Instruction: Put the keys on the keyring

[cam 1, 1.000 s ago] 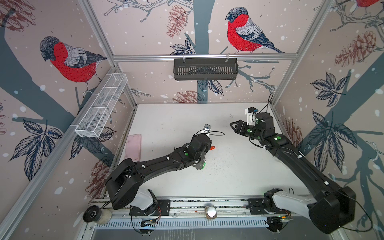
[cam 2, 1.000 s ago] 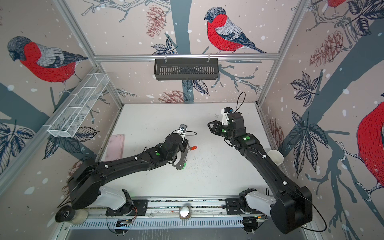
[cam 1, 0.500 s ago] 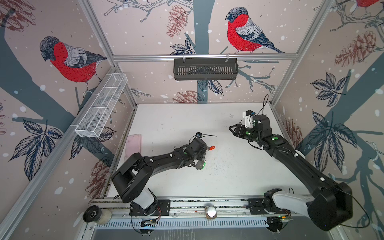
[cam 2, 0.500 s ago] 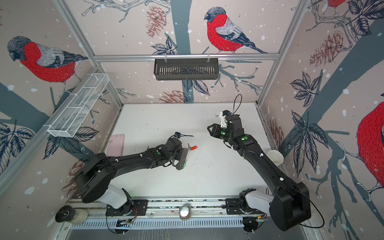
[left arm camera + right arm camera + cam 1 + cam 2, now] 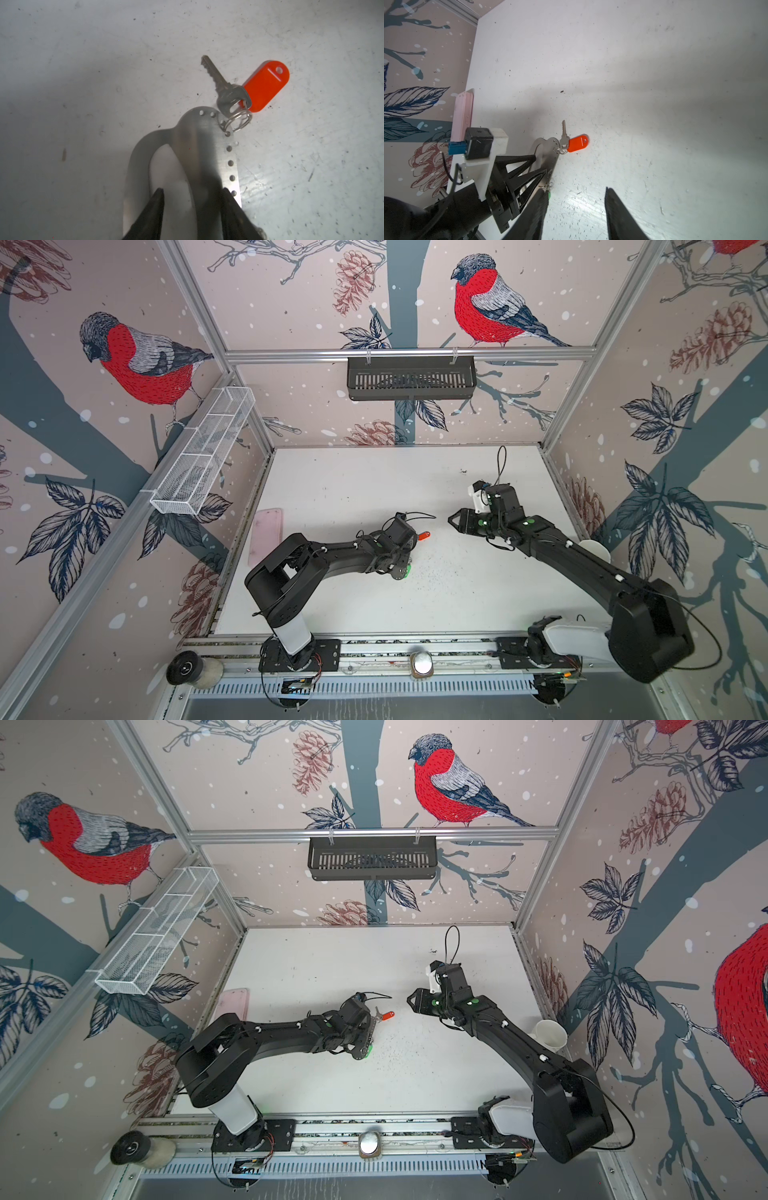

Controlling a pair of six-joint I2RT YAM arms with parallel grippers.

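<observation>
Moved: left gripper [image 5: 192, 193] has gone from pinched to spread; its elbow has folded back.
Right gripper [image 5: 575, 190]: spread, holding nothing.
Keyring [image 5: 207, 141]: flat on the table under the left fingers, red-tagged key [image 5: 216, 79] on its ring.
Table [image 5: 353, 489]: white, scuffed, speckled.
Room: bullfinch wallpaper [image 5: 141, 360]; pink case [image 5: 266, 535] by the left wall.

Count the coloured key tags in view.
2. The red-orange tag lies beside one end of the keyring; the green tag peeks out at its other end, mostly hidden by the left arm.
</observation>
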